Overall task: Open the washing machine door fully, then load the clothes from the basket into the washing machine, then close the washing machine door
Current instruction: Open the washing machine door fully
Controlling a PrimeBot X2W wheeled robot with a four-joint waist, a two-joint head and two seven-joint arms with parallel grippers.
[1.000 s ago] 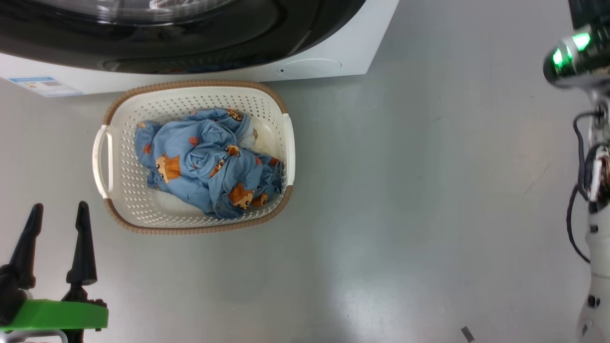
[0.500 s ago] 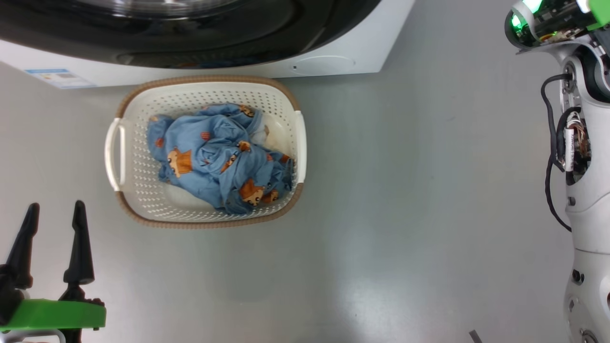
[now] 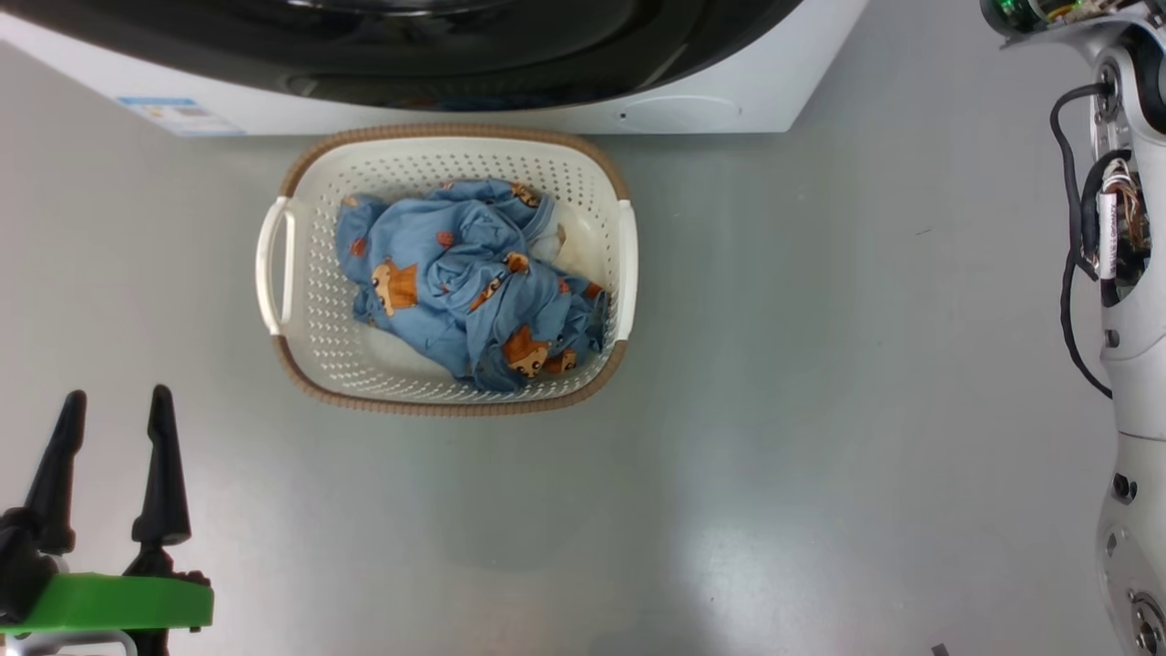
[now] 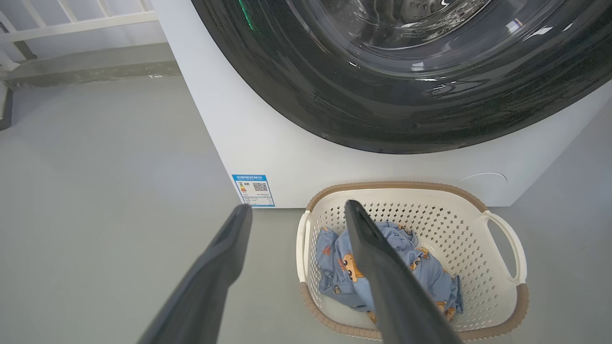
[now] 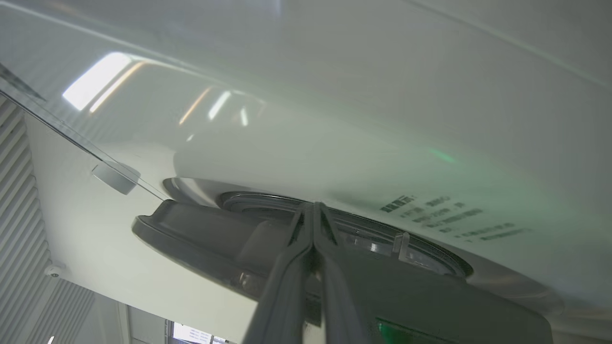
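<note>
Nothing of the job looks finished yet. The washing machine door (image 4: 296, 100) stands ajar in the right wrist view, so opening it fully comes first, with loading and closing after it. All the clothes (image 3: 465, 282) sit in a heap in the basket (image 3: 314, 310), which stands on the floor (image 3: 820, 410) right against the foot of the machine, below the door.

The left tool (image 3: 117, 397) hangs low at the near left, fingers spread, holding nothing, well apart from the basket. The right tool (image 5: 313, 206) has its fingers pressed together with nothing seen between them, tips at the dark rim of the door; whether they touch it, I cannot tell.

A small blue label (image 3: 178, 114) marks the machine's lower left front. A pale railing (image 4: 71, 21) stands beyond, to the left. The basket, so close under the door, may crowd the swing and the reach into the drum.
</note>
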